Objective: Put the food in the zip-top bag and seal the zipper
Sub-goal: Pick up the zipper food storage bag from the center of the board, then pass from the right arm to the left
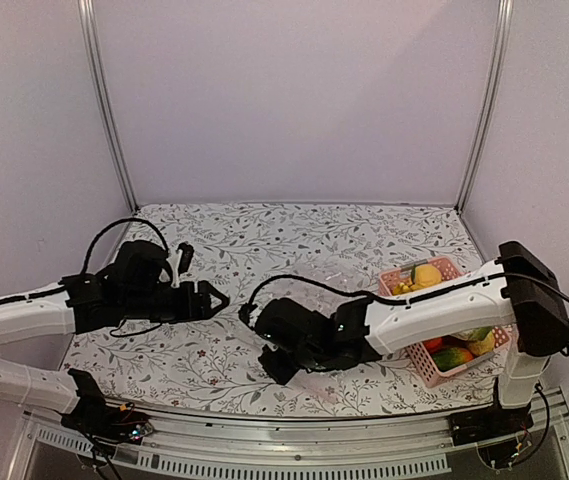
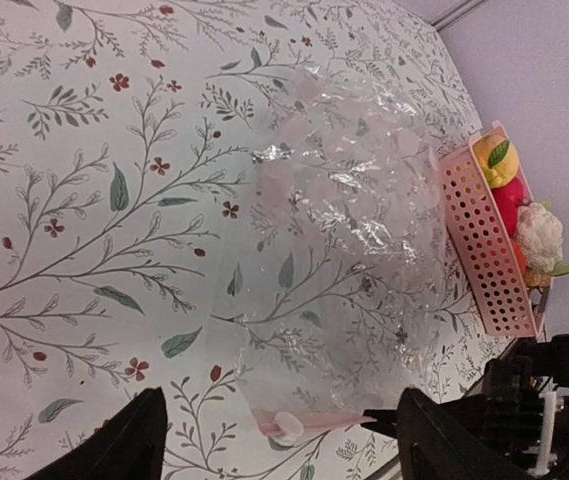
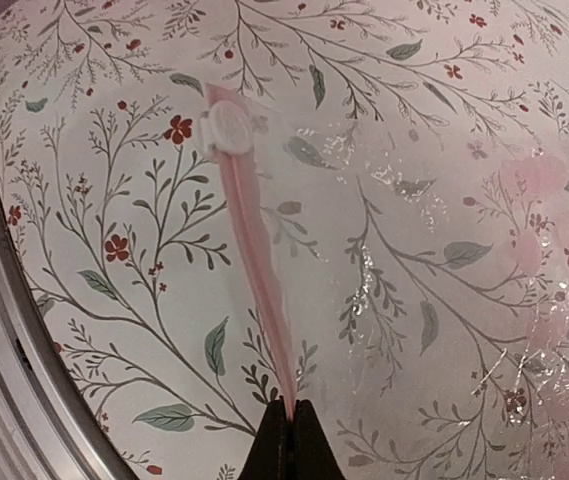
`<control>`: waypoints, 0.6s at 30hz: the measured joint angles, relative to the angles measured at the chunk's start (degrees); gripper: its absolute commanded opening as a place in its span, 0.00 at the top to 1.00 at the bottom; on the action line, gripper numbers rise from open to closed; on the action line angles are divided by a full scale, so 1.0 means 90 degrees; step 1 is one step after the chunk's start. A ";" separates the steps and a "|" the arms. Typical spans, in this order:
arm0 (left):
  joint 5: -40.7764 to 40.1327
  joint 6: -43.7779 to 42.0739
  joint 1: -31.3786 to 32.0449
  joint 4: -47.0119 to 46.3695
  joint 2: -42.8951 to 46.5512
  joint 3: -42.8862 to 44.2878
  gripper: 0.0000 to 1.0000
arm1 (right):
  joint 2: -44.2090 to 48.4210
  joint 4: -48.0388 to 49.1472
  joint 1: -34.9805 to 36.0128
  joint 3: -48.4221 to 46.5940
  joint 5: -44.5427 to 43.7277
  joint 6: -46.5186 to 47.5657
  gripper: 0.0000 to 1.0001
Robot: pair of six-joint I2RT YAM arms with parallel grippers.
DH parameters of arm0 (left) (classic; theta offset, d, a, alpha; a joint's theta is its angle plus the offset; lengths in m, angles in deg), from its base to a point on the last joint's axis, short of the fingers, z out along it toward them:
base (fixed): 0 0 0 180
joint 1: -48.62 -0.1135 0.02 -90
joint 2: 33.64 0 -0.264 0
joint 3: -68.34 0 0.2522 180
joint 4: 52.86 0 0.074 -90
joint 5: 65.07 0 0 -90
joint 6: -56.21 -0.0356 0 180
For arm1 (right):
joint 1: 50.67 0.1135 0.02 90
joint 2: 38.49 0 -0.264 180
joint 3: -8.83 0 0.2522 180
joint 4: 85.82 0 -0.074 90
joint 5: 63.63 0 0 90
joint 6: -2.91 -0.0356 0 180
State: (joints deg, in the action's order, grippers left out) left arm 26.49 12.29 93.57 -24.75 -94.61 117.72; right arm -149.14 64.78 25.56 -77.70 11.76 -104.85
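Zip-top bag (image 2: 344, 250) is lying crumpled on the tabletop (image 2: 84, 120). Right tool (image 3: 289, 425) is pinched tight on the zipper (image 3: 254, 260), and left tool (image 2: 279, 420) hovers nearby, spread wide apart.

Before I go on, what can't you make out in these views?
Food count: top view, the right arm crosses the middle of the basket.
Bag mouth, open or zipped: right wrist view shows the zipper lying flat.
Right gripper: mostly cut off by the bottom edge, right wrist view.
Bag outline: top view, clear plastic lost on the patterned cloth.
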 measured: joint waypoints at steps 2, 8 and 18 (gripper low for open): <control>0.0019 -0.0204 0.0000 -0.0010 0.0284 0.0007 0.17 | 0.0362 0.0068 -0.0066 0.0063 0.0121 -0.0036 1.00; -0.0155 -0.1217 -0.0007 0.0449 0.0770 0.0845 0.16 | 0.1314 0.0027 -0.0646 0.0168 0.0988 -0.0126 1.00; 0.0753 -0.3048 -0.0007 0.0816 0.0651 0.1984 0.07 | 0.2436 -0.0695 -0.1562 0.0153 0.3094 -0.0165 1.00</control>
State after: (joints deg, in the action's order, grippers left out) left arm 33.26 -15.14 93.51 -17.40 -88.75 135.57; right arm -127.22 58.52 11.50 -76.32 39.61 -106.34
